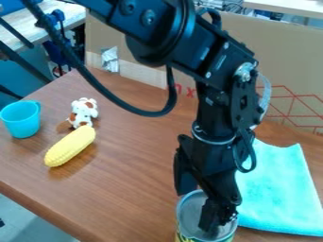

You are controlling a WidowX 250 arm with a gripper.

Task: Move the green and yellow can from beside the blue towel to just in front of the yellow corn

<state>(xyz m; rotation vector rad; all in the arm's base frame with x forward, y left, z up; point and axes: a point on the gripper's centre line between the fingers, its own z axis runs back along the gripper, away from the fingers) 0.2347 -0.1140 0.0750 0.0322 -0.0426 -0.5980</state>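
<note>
Wood-Grained Brown Table (135,156) Lay Beneath a Reaching-Down Black Gripper (198,210)

The table stood before an upright tan cardboard panel (145,40) printed with thin red lines, and an open cylindrical metal can (182,210) with a green-and-yellow outside sat at the near edge of the camera view. Every other place was plain from that can.

The black robot arm (214,108) came in from the top and hung down over the can, a looped black cable (120,101) along its side. The gripper was not clenched: its two fingers stood apart, one above the can's left rim, the other over the opening and partly down inside it. Whether either one touched the metal could not be told.

Just to the right of the can, a flat turquoise cloth (281,189) was spread on the wood, running back behind the arm. Well apart from the can, to its left and farther back, a plump yellow toy corn cob (71,145) lay at a slant. Farther back from the can, in the same direction, sat a small white toy animal with brown patches (83,112). Farthest to the left of the can stood an upright bright blue cup (21,124) with a handle. Far behind the can, at the foot of the panel, was a small crinkled silvery piece (110,59).
</note>
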